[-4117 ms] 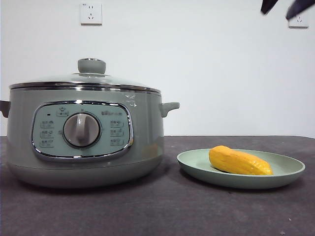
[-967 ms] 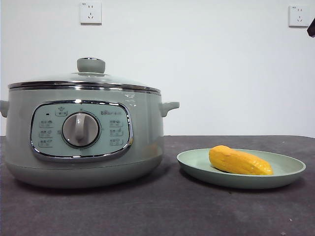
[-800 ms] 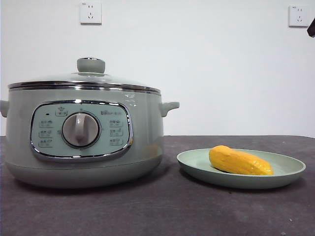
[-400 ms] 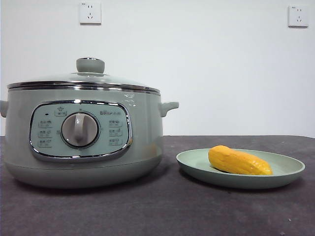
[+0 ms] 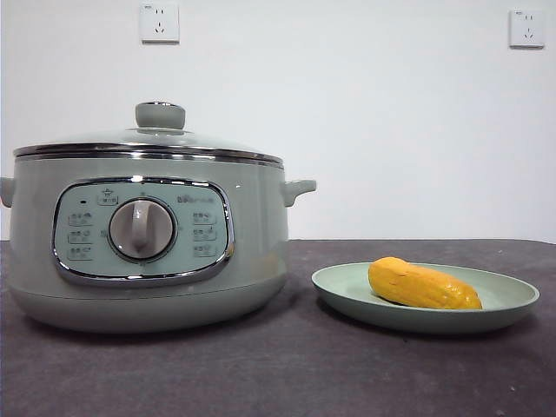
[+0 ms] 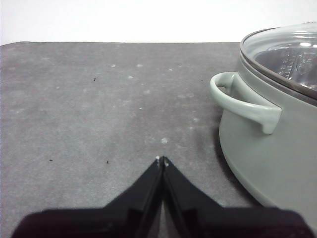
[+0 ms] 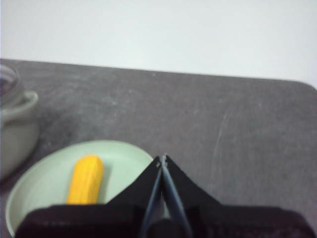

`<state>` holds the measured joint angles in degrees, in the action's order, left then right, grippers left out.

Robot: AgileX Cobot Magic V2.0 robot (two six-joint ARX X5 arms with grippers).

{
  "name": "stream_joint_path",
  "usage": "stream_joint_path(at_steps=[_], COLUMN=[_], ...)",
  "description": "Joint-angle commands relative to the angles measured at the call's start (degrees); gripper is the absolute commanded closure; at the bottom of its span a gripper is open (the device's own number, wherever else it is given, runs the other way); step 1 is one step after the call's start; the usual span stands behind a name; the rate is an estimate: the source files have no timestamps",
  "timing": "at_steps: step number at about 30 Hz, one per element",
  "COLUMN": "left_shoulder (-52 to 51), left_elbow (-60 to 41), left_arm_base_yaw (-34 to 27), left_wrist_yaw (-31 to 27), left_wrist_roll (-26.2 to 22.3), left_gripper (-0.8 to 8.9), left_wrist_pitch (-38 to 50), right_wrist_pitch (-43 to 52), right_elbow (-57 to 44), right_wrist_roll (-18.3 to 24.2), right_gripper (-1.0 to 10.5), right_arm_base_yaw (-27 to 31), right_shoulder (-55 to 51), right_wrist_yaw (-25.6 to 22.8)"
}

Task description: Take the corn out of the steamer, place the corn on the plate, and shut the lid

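Corn: the corn (image 5: 423, 286) is lying flat on the plate (image 5: 347, 291), beside the steamer (image 5: 261, 243) and not touching it.
Corn axis: its long axis is running across the plate in the front view, the rounded end nearest the steamer sitting slightly higher.
Lid: the lid (image 5: 130, 139) is sitting on the steamer rim, so I am judging the task finished.
Left pincer: my left gripper (image 6: 162, 160) is hovering pressed together, empty, just beside the steamer's side handle (image 6: 245, 101).
Right pincer: my right gripper (image 7: 162, 158) is hanging closed and empty above the plate's edge.
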<state>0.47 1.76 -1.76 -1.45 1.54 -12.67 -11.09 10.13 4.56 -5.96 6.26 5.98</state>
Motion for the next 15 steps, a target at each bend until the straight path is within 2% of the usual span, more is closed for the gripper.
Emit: stream_joint_path(at_steps=[1,7,15], left_shoulder=[-0.20,-0.20,-0.20], left_elbow=[-0.72,-0.72,-0.72], left_arm_base_yaw=[-0.22,-0.22,-0.22], left_wrist_yaw=[0.13,0.15,0.15], left_wrist_roll=[0.20,0.20,0.20], left_gripper=[8.16,8.16,8.16], left_wrist_pitch=[-0.04,-0.04,-0.04], right_wrist_pitch=[0.50,0.79,1.01], right_elbow=[-3.80,-8.61,-9.79], right_wrist_roll=[0.15,-2.19,-2.64], right_gripper=[9.4,9.4,9.4], right_arm_base_yaw=[0.07,0.07,0.07], right_shoulder=[-1.92,-5.27,-6.21], right_wrist_yaw=[-0.09,-0.09,-0.09])
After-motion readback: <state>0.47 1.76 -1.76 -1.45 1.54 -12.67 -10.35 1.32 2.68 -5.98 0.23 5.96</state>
